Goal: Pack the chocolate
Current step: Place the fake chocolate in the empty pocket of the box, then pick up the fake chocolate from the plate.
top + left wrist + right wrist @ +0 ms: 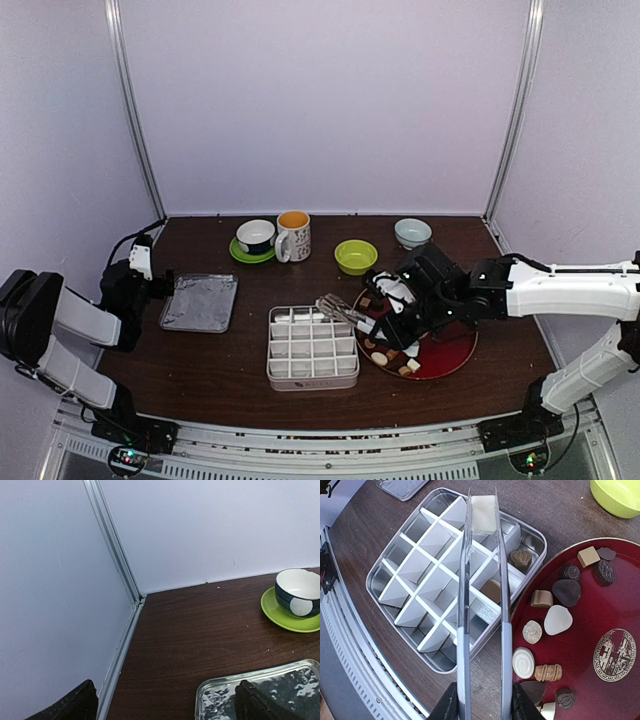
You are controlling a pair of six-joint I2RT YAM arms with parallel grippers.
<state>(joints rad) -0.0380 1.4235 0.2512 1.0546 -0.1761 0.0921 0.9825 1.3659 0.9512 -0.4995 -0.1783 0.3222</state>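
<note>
Squeezing the metal tongs (464, 630) with its jaws narrowed on their arms, your right gripper (484, 707) carries a cream-white square chocolate (484, 515) in the tong tips, over the far side of the divided tin (370, 580). How high it hangs above the dividers I cannot tell.

Centre the piece over one empty cell, next to the two brown pieces (520, 560) already packed, and lower it until it sits between the thin white walls before you ease your squeeze. Released on a divider, it will likely tip or straddle two cells.

The tin sits just beside the red plate (600, 605), where the remaining sweets (558, 620) wait, so the trip back is short. The lime bowl (620, 495) stands beyond. Your left gripper (167, 705) is wide open, well apart beside the foil tray (215, 687).
</note>
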